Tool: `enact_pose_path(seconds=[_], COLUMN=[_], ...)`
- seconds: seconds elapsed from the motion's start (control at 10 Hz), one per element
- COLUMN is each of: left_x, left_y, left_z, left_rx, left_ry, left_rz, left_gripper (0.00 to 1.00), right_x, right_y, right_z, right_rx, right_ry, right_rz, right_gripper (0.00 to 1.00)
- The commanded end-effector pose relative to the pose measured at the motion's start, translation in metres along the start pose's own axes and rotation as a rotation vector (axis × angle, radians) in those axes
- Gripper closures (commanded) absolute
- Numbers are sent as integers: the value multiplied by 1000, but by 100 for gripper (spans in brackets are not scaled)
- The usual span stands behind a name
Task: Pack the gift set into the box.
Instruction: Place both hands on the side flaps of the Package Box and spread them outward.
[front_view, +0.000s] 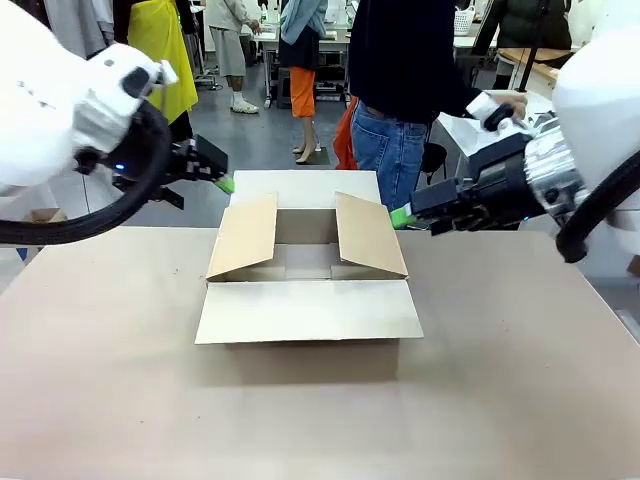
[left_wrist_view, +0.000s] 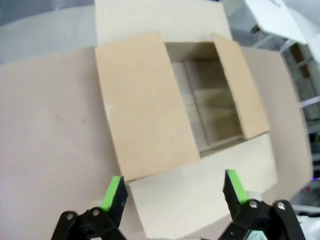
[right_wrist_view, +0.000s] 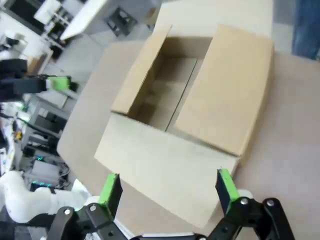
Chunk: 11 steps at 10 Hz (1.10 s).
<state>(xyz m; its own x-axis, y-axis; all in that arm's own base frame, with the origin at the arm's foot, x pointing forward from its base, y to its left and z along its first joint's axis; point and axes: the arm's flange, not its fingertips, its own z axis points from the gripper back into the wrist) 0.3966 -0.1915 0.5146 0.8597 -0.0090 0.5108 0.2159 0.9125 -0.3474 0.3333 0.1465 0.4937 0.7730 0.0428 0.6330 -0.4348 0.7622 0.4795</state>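
while the box sits at the middle of the counter, flaps spread and cavity bare, i judge the step as readying it for the gift set. method: i'd press both leaning side flaps outward, keeping the mouth unobstructed. left gripper: fingers apart, holding nothing. right gripper: likewise. count: one box, four flaps, two grippers, several people beyond.
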Motion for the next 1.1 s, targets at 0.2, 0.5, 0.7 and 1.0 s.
enact_pose_path(seconds=[0.2, 0.5, 0.7, 1.0], left_x=[-12, -5, 19, 48], left_y=[2, -10, -61, -120], left_z=[23, 16, -8, -71], left_rx=[-42, -19, 95, 246], left_ry=[-46, -56, -51, 39], left_rz=[31, -32, -134, -197], left_gripper=[0, 0, 0, 0], right_x=[0, 0, 0, 0], right_y=[0, 0, 0, 0], right_z=[0, 0, 0, 0], right_rx=[0, 0, 0, 0], right_ry=[0, 0, 0, 0], right_rz=[0, 0, 0, 0], right_gripper=[0, 0, 0, 0])
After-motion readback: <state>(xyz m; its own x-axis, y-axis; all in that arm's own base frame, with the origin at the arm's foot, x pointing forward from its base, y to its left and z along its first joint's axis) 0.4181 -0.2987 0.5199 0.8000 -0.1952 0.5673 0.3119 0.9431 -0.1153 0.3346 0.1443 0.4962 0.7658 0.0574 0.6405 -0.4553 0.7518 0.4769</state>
